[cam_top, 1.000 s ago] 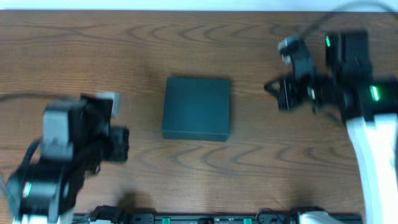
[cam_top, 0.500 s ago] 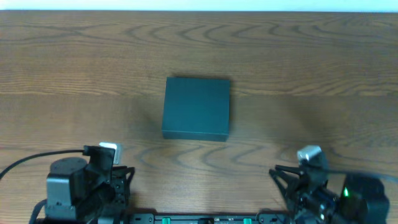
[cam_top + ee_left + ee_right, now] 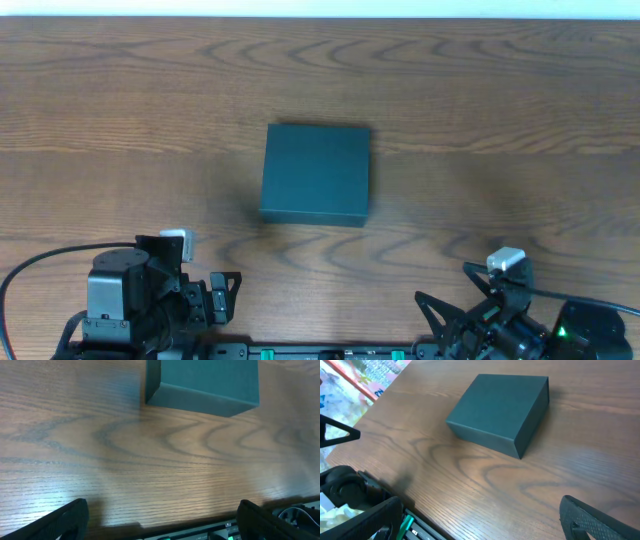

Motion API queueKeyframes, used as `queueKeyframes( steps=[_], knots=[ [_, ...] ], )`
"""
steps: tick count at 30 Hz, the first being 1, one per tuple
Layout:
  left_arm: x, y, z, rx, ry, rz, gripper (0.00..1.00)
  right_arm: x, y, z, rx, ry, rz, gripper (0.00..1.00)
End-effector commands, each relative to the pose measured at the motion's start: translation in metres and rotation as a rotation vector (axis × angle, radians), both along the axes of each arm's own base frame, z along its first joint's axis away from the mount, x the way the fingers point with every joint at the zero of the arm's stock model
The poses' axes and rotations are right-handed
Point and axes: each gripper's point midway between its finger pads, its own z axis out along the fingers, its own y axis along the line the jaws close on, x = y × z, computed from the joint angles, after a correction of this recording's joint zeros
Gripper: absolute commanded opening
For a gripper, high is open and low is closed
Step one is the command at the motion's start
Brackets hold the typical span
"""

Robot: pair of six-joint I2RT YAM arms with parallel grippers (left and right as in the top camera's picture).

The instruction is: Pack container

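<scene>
The container (image 3: 316, 173) is a dark teal box with its lid shut, lying flat near the middle of the wooden table. It also shows at the top of the left wrist view as the container (image 3: 207, 382), and at upper centre of the right wrist view as the container (image 3: 500, 405). My left gripper (image 3: 212, 298) hangs well above the table's front left, open, and between its jaws only bare wood shows around the left gripper (image 3: 162, 522). My right gripper (image 3: 455, 305) sits at the front right, also open and empty, seen from its own wrist as the right gripper (image 3: 480, 520). Both are well short of the box.
A black rail with green parts (image 3: 330, 351) runs along the table's front edge between the two arm bases. A black cable (image 3: 50, 258) loops off the left arm. Colourful printed material (image 3: 367, 375) lies beyond the table's left edge.
Both arms pulled back from the sides of the container to the front edge of the table. Both grippers went from shut to wide open. The container has not moved.
</scene>
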Motion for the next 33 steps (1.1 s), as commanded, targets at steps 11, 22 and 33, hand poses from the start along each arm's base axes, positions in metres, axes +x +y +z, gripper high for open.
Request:
queueKeyframes(
  steps=[11,22,33],
  knots=[
    [-0.002,0.01,0.002,0.04,-0.044,0.044,0.95,-0.001,0.001,-0.002,0.01,0.013,0.003,0.99],
    [0.032,0.038,0.034,0.116,-0.37,0.187,0.95,-0.001,0.001,-0.002,0.01,0.013,0.003,0.99],
    [0.099,0.053,-0.03,0.097,-0.571,0.288,0.95,-0.001,0.001,-0.002,0.01,0.013,0.003,0.99]
  ],
)
